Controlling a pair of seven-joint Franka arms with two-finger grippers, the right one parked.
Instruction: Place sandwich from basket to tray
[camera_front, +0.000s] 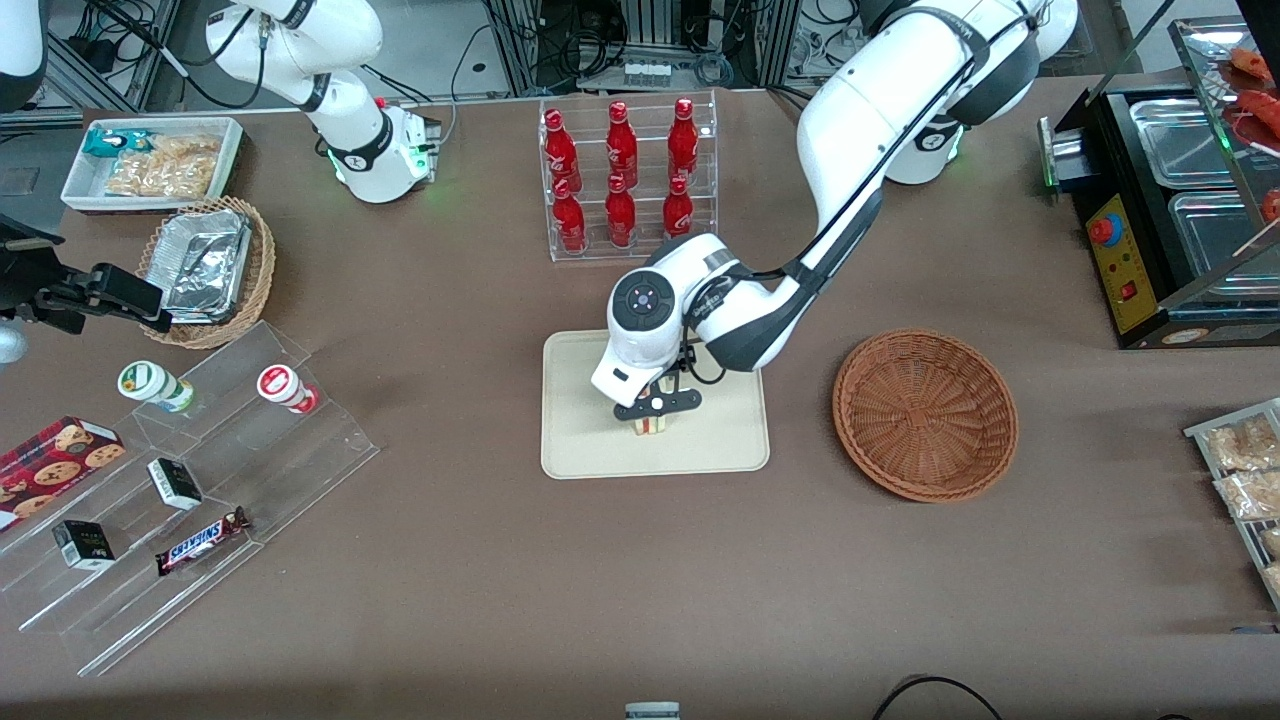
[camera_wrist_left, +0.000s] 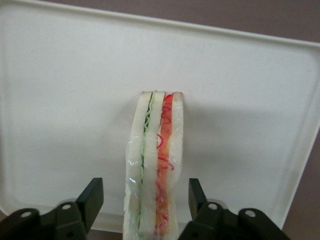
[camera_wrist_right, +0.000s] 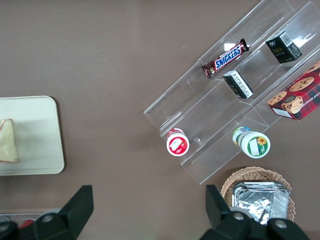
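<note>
Key relation: the sandwich (camera_wrist_left: 155, 165) stands on edge on the tray (camera_front: 580, 440), directly between the fingers of the pincer (camera_front: 655, 412). A visible gap shows on each side in the wrist view, so the pincer is spread and grips nothing. The wedge's long axis runs straight away from the wrist camera, parallel to the finger faces. Judged: the coming move is a straight lift clear, with little margin sideways before a finger (camera_wrist_left: 92, 197) brushes the bread.

Left to right, front view:

- Stepped display shelf (camera_front: 200, 480), lower left: clear acrylic, hard-edged; holds a Snickers bar (camera_front: 203, 541), small boxes and two round-lidded cups.
- Tray, centre: cream-beige, flat, rounded corners, low rim, matte and smooth.
- Sandwich, centre, on the tray: pale white bread, green and red-pink filling in thin bands, glossy clear wrap, soft and compressible; triangular.
- Bottle rack (camera_front: 628, 178), upper centre: clear acrylic, six red bottles.
- Basket (camera_front: 926, 414), right of centre: reddish-brown woven wicker, round, shallow, nothing in it; well apart from the tray on the brown cloth-covered counter (camera_front: 640, 600).
</note>
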